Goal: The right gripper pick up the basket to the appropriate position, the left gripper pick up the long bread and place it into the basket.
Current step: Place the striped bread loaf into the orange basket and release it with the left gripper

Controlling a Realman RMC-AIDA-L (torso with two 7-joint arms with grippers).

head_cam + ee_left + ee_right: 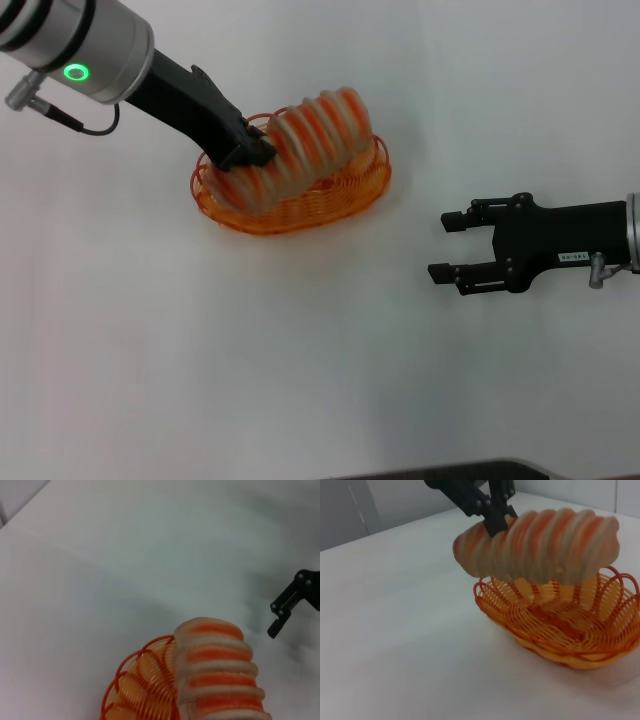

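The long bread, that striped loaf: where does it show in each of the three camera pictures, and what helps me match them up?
Head view: the long bread is upper centre, held by the left gripper above the basket.
Left wrist view: it fills the bottom edge, right of centre.
Right wrist view: it hangs across the upper centre, clear of the basket floor.
Shared landmark: the orange basket beneath the loaf.

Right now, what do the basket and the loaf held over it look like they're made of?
Basket: thin orange wire, probably plastic-coated, slightly glossy; open weave, looped rim. Loaf: looks like soft matte foam or plush, not real bread; fuzzy pale surface, orange bands between the ridges. Left claw grips one end.
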